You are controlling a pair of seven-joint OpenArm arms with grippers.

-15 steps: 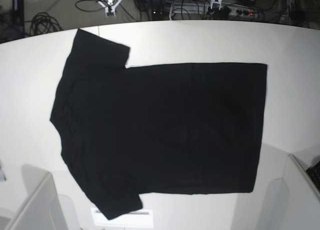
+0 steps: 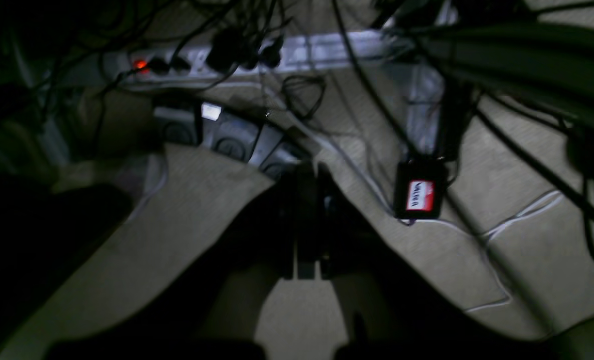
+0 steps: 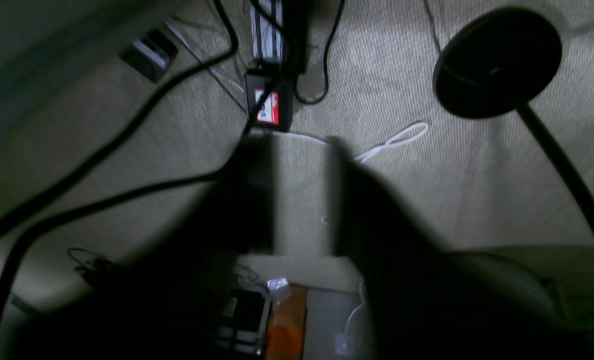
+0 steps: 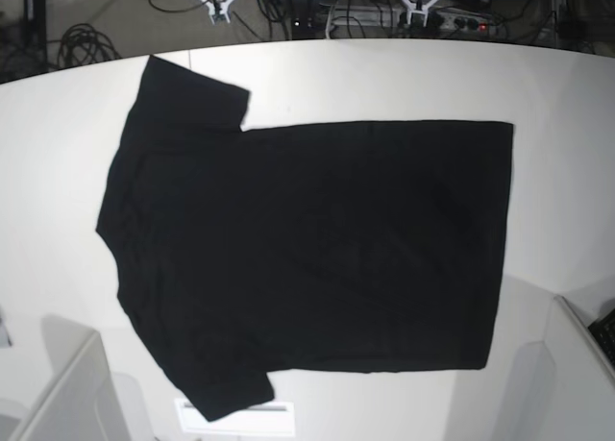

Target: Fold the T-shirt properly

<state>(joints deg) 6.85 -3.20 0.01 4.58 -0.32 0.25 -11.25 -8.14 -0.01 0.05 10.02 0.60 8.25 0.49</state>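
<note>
The left pincer is seen closed, nothing held; the right pincer is still slightly open and empty (over carpeted floor). The T-shirt is spread flat on the white bench, plain black side up.

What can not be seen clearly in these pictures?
- T-shirt: the base view shows only a plain black side; any print underneath is hidden.
- Left gripper: dark silhouette in its wrist view, fingers together.
- Right gripper: blurred and dark in its wrist view.
- Neither wrist view shows the table, only floor and cables.
</note>
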